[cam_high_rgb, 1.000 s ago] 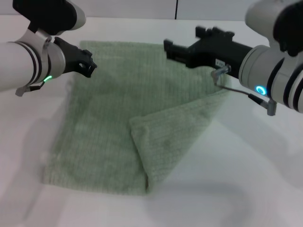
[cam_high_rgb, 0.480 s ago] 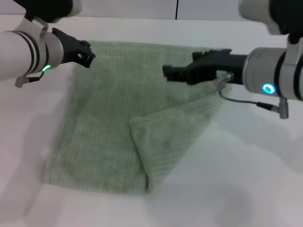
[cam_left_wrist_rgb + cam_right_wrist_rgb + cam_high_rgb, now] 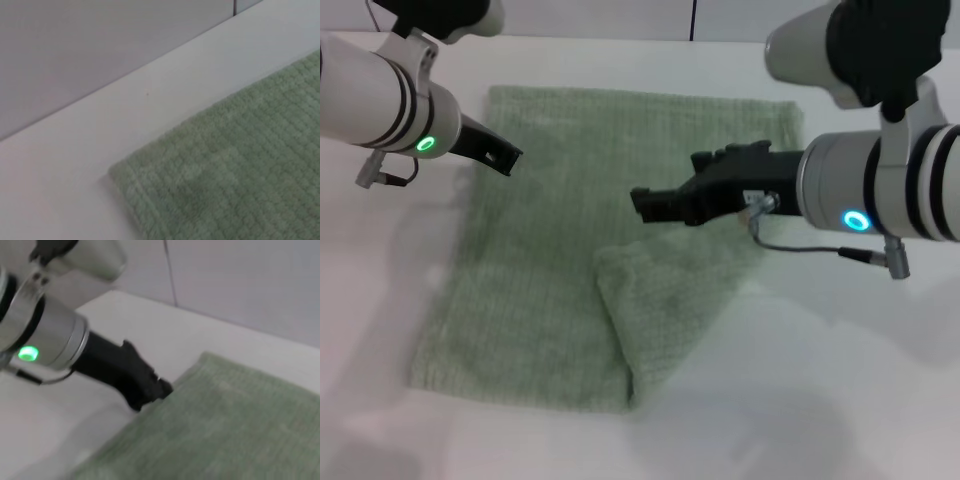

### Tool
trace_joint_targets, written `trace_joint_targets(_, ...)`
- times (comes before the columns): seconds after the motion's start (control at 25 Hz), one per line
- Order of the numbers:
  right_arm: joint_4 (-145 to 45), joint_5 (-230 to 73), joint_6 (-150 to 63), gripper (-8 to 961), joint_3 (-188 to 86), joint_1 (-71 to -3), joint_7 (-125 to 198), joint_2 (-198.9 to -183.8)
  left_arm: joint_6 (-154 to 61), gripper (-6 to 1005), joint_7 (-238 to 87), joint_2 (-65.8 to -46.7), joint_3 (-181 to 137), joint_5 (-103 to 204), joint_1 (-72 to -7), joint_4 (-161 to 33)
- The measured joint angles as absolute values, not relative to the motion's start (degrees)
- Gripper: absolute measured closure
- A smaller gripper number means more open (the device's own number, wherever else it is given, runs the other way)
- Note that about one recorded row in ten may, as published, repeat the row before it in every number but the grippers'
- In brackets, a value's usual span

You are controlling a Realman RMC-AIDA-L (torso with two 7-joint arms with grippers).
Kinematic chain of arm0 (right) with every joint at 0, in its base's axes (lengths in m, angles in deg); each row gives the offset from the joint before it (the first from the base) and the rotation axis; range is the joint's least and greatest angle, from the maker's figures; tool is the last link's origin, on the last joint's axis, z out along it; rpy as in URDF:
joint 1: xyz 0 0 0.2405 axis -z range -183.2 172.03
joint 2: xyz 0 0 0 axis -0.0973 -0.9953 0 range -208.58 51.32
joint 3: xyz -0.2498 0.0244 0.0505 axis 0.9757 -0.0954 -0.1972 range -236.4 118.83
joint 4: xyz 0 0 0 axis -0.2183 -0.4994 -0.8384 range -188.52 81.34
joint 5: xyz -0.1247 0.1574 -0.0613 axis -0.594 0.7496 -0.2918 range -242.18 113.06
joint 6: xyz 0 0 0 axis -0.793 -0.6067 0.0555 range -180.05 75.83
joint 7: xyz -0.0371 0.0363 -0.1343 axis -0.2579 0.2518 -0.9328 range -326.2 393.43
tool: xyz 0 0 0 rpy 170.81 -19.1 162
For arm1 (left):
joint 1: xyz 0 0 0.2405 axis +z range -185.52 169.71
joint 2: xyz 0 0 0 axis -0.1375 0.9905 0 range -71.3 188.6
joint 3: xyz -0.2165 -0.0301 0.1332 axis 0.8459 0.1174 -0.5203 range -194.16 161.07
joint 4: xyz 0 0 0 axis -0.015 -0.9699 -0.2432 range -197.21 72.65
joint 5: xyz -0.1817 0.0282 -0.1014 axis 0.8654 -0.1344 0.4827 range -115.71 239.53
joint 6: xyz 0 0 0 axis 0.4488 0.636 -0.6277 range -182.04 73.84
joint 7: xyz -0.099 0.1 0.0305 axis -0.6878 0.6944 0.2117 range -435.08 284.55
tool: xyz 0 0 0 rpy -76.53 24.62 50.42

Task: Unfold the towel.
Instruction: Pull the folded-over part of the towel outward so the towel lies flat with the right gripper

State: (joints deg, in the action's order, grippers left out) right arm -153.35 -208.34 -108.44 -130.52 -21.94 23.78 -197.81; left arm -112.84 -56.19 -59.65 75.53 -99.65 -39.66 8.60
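Your right gripper (image 3: 655, 202) hovers over the towel (image 3: 570, 250) – left gripper (image 3: 505, 157) at its edge; grip states unclear.

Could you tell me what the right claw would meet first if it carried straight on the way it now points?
Probably the pale sage-green terry towel itself. The right claw points toward the robot's left, hovering over the cloth's flat middle; the left claw lies further along that line, though depth is unclear.

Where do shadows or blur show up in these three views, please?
Head view: soft shadows of both arms on the table, and the towel reads clearly. Left wrist view: towel corner slightly soft. Right wrist view: the left tool is smeared, as by motion.
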Motion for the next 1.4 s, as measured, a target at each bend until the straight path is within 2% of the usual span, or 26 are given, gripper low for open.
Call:
trace_joint_targets(0.36,-153.43,-220.39,-112.61,113,-124.60,-24.67,31.83,-197.83,-115.14,985,-55.58,-59.50,81.59,-96.54,-41.40,4.88)
trace_joint_targets(0.96,-150.72,-220.42,-109.12,115,-120.59,-26.32,34.79,-197.98,-115.59,980,-58.42,-59.68,82.15,-96.47,-41.53,2.18)
trace_joint_targets(1.4,-140.28,-220.32,-104.68,117,-115.99,-33.75,37.90,-198.24,-115.50,976,-58.08,-59.65,81.64,-96.47,-41.79,1.08)
